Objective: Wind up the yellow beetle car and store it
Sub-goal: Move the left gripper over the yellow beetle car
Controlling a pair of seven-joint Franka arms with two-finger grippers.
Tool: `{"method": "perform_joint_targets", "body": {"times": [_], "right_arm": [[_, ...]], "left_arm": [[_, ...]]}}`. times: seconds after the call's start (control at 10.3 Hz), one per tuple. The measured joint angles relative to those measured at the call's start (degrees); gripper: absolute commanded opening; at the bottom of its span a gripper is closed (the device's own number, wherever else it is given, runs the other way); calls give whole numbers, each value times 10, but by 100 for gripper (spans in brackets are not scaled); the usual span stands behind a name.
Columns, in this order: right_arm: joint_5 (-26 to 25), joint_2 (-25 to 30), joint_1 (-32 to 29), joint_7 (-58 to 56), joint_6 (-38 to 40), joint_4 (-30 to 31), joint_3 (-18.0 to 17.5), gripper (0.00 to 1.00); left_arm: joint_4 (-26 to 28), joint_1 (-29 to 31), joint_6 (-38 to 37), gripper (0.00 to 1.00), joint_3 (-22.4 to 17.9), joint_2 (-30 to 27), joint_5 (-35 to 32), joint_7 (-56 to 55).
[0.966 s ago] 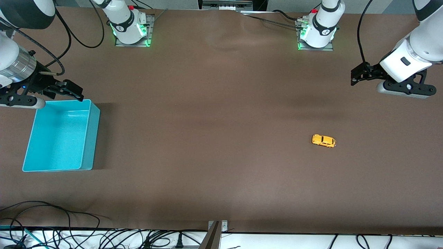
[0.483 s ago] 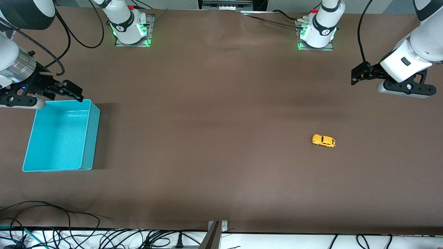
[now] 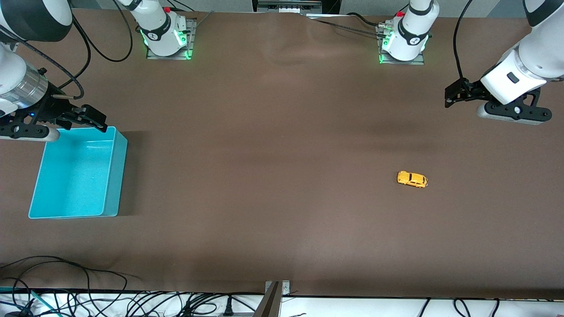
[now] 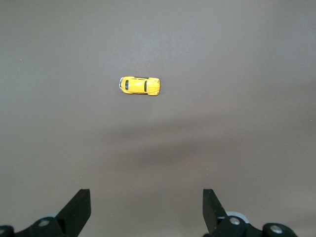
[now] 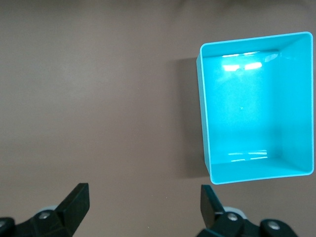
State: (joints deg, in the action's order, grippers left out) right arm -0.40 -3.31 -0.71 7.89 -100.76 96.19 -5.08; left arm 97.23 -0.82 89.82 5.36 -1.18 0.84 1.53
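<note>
The yellow beetle car (image 3: 412, 179) stands alone on the brown table toward the left arm's end, and it also shows in the left wrist view (image 4: 140, 85). My left gripper (image 3: 454, 94) hangs open and empty over bare table, well apart from the car; its open jaws show in the left wrist view (image 4: 146, 197). My right gripper (image 3: 94, 119) is open and empty over the table by the turquoise bin's corner, with its jaws wide apart in the right wrist view (image 5: 143, 195).
The turquoise bin (image 3: 116, 167) stands empty toward the right arm's end of the table, and it also shows in the right wrist view (image 5: 202, 113). Cables (image 3: 66, 299) lie along the table's edge nearest the front camera.
Both grippers have shifted only slightly. The car and the bin have not moved.
</note>
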Motion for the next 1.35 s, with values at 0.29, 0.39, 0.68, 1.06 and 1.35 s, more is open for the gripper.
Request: {"method": "perform_joint_targets", "body": {"times": [0.29,0.39,0.68,1.06,1.35], "right_arm": [[0,0,0,-4,0,0,1,100],[0,0,0,-5,0,0,1,100],[0,-1,0,-23,-2,1,7,100],[0,-2,-1,-30,-4,2,10,100],[0,-6,-1,-32,-10,4,10,100]], "left_arm": [[0,-1,0,100,1,5,-1,64],[0,-1,0,100,1,8,-1,98],[-18,0,3,100,0,34,-3,227],[-34,3,18,100,-1,79,-4,390],[-28,3,67,100,-1,127,-7,510]]}}
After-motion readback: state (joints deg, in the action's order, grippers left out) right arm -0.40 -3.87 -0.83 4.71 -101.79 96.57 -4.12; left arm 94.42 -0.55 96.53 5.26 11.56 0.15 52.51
